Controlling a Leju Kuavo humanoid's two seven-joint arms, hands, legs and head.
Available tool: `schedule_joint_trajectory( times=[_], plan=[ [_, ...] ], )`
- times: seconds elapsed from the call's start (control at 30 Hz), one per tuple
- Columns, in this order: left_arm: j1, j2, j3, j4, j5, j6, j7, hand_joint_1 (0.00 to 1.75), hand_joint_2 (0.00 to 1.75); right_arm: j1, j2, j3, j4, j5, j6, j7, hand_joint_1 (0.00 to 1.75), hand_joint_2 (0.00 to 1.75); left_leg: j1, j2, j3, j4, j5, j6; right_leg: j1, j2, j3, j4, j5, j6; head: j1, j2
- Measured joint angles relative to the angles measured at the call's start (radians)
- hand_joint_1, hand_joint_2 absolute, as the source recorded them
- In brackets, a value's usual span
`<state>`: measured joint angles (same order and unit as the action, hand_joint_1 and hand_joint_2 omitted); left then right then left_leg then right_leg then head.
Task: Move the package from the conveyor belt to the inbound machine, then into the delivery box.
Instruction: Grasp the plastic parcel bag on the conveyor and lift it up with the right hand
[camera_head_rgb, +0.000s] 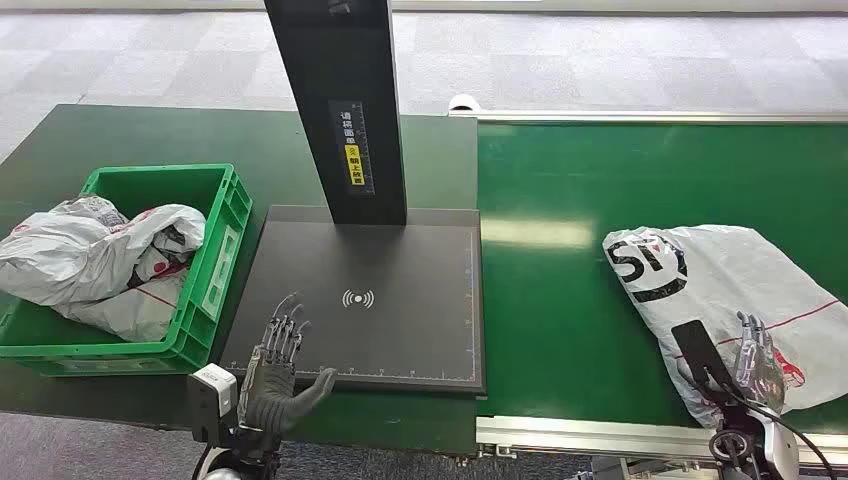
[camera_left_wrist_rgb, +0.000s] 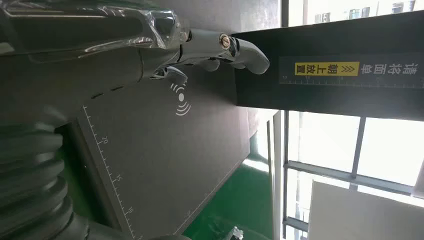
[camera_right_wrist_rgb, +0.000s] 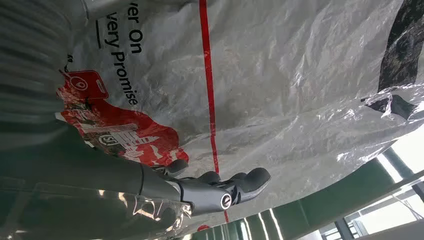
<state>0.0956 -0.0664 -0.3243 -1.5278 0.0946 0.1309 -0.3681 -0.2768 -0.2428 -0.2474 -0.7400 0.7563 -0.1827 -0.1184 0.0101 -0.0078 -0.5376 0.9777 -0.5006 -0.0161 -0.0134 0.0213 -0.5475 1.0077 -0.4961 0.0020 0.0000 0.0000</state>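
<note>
- The package (camera_head_rgb: 735, 290) is a grey plastic courier bag lying flat on the green conveyor belt (camera_head_rgb: 560, 310), near the belt's right end and close to its near edge.
- Printed on the bag: a black round logo with the black letters "SF", a thin red line running across it, a red illustrated patch, and black words of which "Promise" and part of "Every On" can be read in the right wrist view.
- The inbound machine (camera_head_rgb: 370, 300) is a flat black scanning platform with a white wireless-signal symbol at its middle and white ruler marks along its edges; the numbers 20 and 15 are legible in the left wrist view.
- Its black upright post (camera_head_rgb: 340, 100) carries a line of white Chinese characters and a yellow label with black characters and arrows.
- The delivery box (camera_head_rgb: 215, 260) is a green plastic crate left of the platform, already holding crumpled grey courier bags (camera_head_rgb: 95, 265) with red and black print.
- The right hand (camera_head_rgb: 752, 360) rests over the near corner of the package, fingers extended and lying close to the plastic beside the red patch; whether it grips the bag I cannot tell.
- The left hand (camera_head_rgb: 283, 370) hovers over the platform's near left corner, fingers straight and spread, thumb out to the side, holding nothing.
</note>
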Motion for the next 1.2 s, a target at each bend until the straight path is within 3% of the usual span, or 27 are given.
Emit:
schedule_joint_trajectory(
  times=[0.2, 0.33, 0.67, 0.83, 0.93, 1.2],
  plan=[
    [-0.003, 0.000, 0.000, 0.000, 0.001, 0.006, 0.000, 0.00, 1.75, -0.030, -0.005, 0.001, 0.057, 0.011, 0.009, -0.001, 0.00, 1.75, 0.000, -0.001, 0.000, 0.000, 0.000, 0.000, 0.000, -0.001, 0.000, 0.000, 0.000, 0.000, 0.000, 0.000],
    [-0.003, 0.000, 0.000, 0.000, 0.001, 0.007, 0.001, 0.00, 1.75, -0.044, -0.009, 0.003, 0.089, 0.017, 0.017, -0.001, 1.70, 1.75, 0.000, -0.001, 0.000, 0.000, 0.000, 0.000, 0.000, -0.001, 0.000, 0.000, 0.000, 0.000, 0.000, 0.000],
    [-0.002, 0.000, 0.004, 0.000, 0.001, 0.025, 0.000, 0.00, 1.75, -0.070, -0.020, 0.013, 0.140, 0.008, 0.024, -0.010, 1.75, 1.75, 0.000, -0.001, 0.000, 0.000, 0.000, 0.000, 0.000, -0.001, 0.001, 0.000, 0.000, 0.000, 0.000, 0.000],
    [0.003, 0.001, 0.008, -0.006, 0.000, 0.039, -0.001, 0.00, 1.75, -0.070, -0.017, 0.016, 0.126, -0.048, 0.001, -0.069, 1.75, 1.75, 0.000, -0.002, 0.000, 0.000, 0.000, 0.001, 0.000, -0.002, 0.001, 0.000, 0.000, 0.000, 0.000, 0.000],
    [0.011, 0.000, 0.021, -0.023, -0.011, 0.052, -0.005, 0.00, 1.75, -0.033, -0.006, 0.038, 0.011, -0.092, -0.011, -0.105, 1.75, 1.75, 0.000, -0.002, 0.000, 0.000, 0.000, 0.001, 0.000, -0.002, 0.001, 0.000, 0.000, 0.000, 0.000, 0.000],
    [0.012, -0.012, 0.095, -0.086, -0.065, 0.070, -0.028, 0.00, 1.75, 0.074, 0.026, 0.177, -0.483, -0.174, -0.008, -0.137, 1.75, 1.75, 0.000, -0.002, -0.001, 0.000, 0.001, 0.000, 0.000, -0.002, 0.000, 0.000, 0.000, 0.000, 0.000, 0.000]
  ],
)
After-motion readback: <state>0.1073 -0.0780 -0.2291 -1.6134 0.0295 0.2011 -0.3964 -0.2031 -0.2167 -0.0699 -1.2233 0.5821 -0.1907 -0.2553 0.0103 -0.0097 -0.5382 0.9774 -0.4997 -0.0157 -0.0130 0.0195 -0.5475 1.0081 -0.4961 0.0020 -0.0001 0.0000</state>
